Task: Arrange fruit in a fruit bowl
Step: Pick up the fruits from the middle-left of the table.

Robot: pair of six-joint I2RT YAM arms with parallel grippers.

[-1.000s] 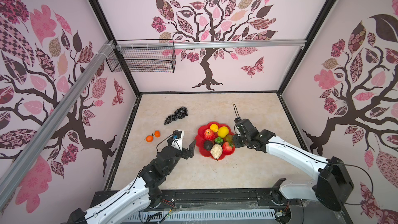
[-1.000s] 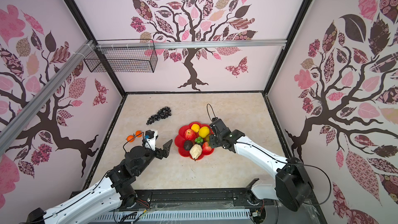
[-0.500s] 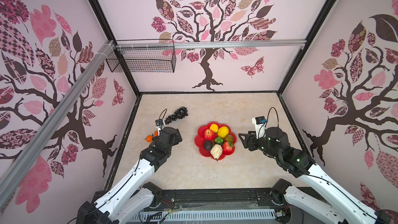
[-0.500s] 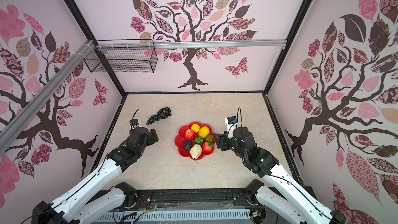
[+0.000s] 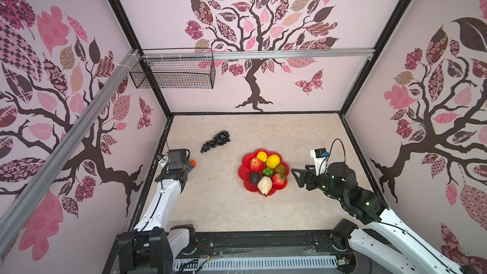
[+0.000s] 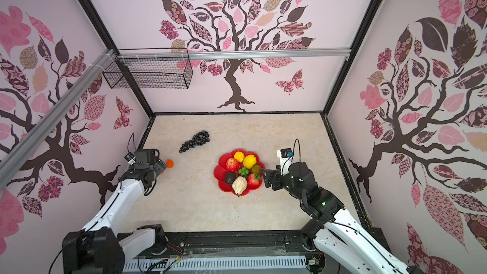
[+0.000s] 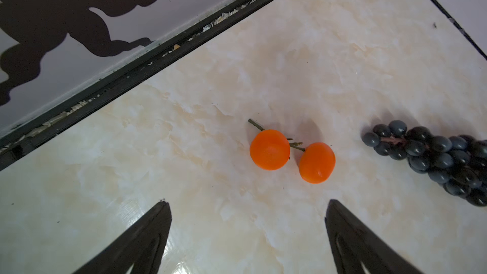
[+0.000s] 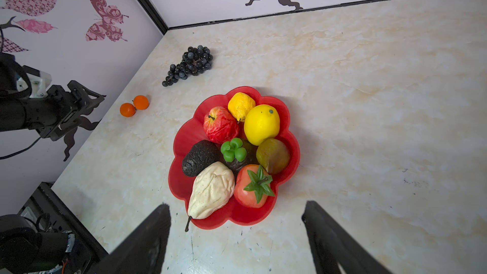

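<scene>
A red flower-shaped fruit bowl (image 6: 217,173) holding mixed toy fruit (image 6: 249,161) sits on a marbled table (image 6: 237,127); a black grape bunch (image 6: 195,141) and two oranges (image 6: 170,163) lie outside it.

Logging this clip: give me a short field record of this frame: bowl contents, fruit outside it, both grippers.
bowl: red flower-shaped dish on the table
in bowl: apple, large lemon, small lemon, avocado, pear, tomato, fig, green-topped dark fruit
outside bowl: two oranges joined by a twig; grape bunch beside them
left gripper: open, empty, pointed at the oranges
right gripper: open, empty, at the bowl's pear-and-tomato side
remaining: oranges and grape bunch
</scene>
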